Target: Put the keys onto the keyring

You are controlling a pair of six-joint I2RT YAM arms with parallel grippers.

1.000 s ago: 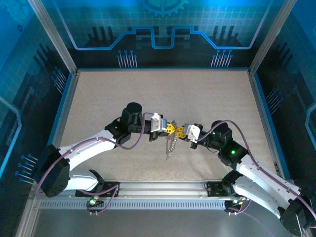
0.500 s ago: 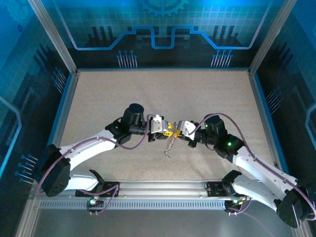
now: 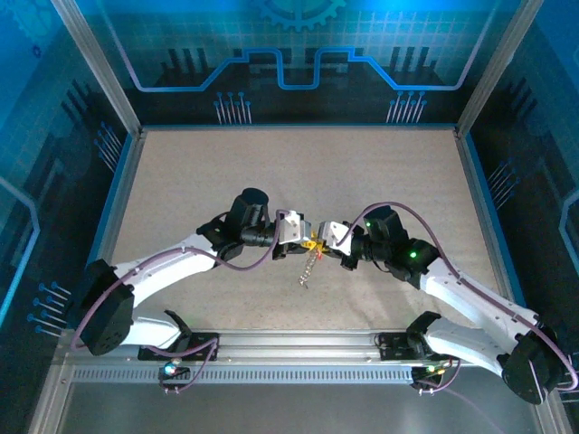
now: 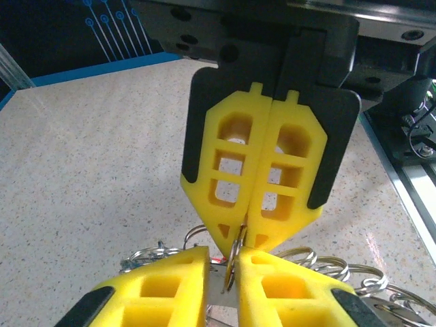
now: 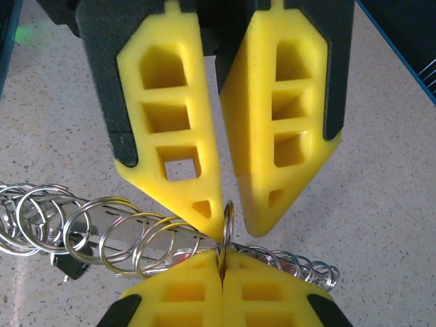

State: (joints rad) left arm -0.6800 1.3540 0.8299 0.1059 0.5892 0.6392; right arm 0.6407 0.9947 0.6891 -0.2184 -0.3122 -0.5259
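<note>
From above, two claws meet tip to tip over the speckled beige tabletop [image 3: 181, 181]: left claw [image 3: 309, 240] and right claw [image 3: 320, 244], with the thin silver wire keyring [image 3: 308, 268] and its strung rings dangling below them. Left wrist: the right claw [image 4: 245, 238] is clenched on the keyring's edge [image 4: 232, 253], the left claw [image 4: 223, 262] slightly parted around it. Right wrist: overlapping rings defy counting; one small dark tag [image 5: 68, 267] shows.

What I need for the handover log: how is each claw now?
Left claw: slightly open around thin silver metal ring.
Right claw: closed, gripping that ring.
</note>
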